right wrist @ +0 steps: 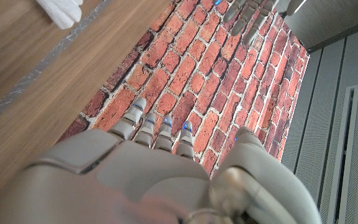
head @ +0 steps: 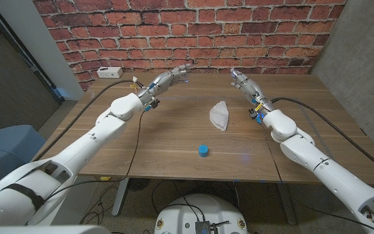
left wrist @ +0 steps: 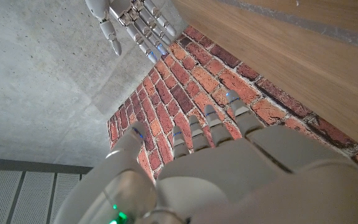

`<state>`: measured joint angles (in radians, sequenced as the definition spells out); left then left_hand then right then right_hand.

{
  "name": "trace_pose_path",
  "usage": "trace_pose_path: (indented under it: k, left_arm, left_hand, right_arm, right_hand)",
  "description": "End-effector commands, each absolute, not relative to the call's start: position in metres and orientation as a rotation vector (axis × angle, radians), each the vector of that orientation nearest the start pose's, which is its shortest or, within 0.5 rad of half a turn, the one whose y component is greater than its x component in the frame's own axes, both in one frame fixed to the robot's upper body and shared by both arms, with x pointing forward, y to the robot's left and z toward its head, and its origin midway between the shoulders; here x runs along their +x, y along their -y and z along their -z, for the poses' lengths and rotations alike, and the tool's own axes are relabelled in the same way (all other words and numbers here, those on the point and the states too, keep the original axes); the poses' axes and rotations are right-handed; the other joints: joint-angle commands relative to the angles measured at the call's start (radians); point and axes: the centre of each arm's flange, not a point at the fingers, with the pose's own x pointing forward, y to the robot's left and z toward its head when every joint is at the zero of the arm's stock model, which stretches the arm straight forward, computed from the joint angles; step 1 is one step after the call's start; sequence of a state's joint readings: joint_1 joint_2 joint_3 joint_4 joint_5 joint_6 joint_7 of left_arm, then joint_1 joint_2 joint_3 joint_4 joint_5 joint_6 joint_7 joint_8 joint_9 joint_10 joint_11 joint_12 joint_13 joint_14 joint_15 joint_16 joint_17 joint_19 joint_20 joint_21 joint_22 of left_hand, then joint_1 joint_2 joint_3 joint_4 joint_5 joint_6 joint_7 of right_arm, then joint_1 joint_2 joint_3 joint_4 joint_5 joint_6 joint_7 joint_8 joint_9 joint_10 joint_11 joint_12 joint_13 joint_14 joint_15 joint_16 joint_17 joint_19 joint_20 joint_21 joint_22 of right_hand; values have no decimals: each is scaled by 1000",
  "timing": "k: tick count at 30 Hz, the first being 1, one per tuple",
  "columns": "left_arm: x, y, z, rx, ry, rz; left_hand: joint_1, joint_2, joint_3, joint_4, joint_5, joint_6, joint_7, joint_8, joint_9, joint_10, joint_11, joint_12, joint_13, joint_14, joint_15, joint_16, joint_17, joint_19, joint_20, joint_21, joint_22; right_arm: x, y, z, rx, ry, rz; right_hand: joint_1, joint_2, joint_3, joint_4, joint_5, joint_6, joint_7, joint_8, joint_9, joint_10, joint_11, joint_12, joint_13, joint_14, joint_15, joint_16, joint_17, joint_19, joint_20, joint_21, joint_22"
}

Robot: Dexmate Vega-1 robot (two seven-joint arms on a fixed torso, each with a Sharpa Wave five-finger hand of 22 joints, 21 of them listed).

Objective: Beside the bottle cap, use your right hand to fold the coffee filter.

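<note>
lab or test room: brick wall (head: 193, 26), concrete wall (head: 362, 45), bare wooden table (head: 174, 136).

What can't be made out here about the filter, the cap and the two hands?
- Coffee filter: head view, too small to tell whether it is already folded.
- Bottle cap: head view, too small for detail.
- Right hand: fingers foreshortened in the head view; palm unseen in the right wrist view.
- Left hand: same, palm hidden behind its own back.

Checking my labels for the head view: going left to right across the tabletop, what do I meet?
White box → left hand → blue bottle cap → coffee filter → right hand.
</note>
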<state>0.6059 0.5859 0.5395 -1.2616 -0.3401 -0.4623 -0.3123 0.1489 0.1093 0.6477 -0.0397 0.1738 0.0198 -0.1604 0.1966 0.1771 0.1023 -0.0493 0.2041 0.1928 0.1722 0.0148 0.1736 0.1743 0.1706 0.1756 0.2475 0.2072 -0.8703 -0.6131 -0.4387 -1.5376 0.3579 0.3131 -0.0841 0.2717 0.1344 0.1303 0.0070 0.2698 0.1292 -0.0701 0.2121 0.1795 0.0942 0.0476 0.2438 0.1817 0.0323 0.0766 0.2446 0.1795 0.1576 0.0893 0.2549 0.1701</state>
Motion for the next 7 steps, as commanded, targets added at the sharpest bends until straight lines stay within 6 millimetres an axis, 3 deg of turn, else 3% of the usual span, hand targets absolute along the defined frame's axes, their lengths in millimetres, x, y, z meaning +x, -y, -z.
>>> trace_pose_path:
  k: [1, 5, 7]
  left_arm:
    - [640, -247, -43, 420, 742, 577]
    - [647, -254, -32, 399, 691, 551]
    - [655, -255, -27, 377, 662, 547]
  left_hand:
    - [3, 1, 4, -7, -3, 5, 2, -1, 0, 0, 6, 3, 3, -2, 6, 5, 3, -4, 5, -3, 1]
    - [3, 2, 5, -6, -3, 7, 5, -2, 1, 0, 8, 4, 3, -3, 7, 6, 3, -4, 5, -3, 1]
    - [1, 5, 5, -4, -3, -2, 8, -6, 1, -6, 11, 1, 3, -6, 11, 5, 4, -5, 6, -3, 1]
  right_arm:
    - [580, 278, -10, -257, 765, -39]
    - [560, 277, -6, -244, 811, 17]
    - [545, 265, -5, -242, 884, 18]
  right_hand:
    - [13, -5, 4, -5, -5, 14, 3, 0, 1, 11, 2, -2, 2, 9, 1, -1, 3, 8, 1, -3, 3]
    - [13, -5, 5, -6, -8, 18, 4, -1, 1, 9, 3, -7, 3, -3, 2, -8, 4, 3, -2, -7, 4]
    - [14, -5, 6, -7, -10, 20, 4, -1, 1, 5, 3, -10, 3, -4, -3, -10, 4, 2, -1, -9, 4]
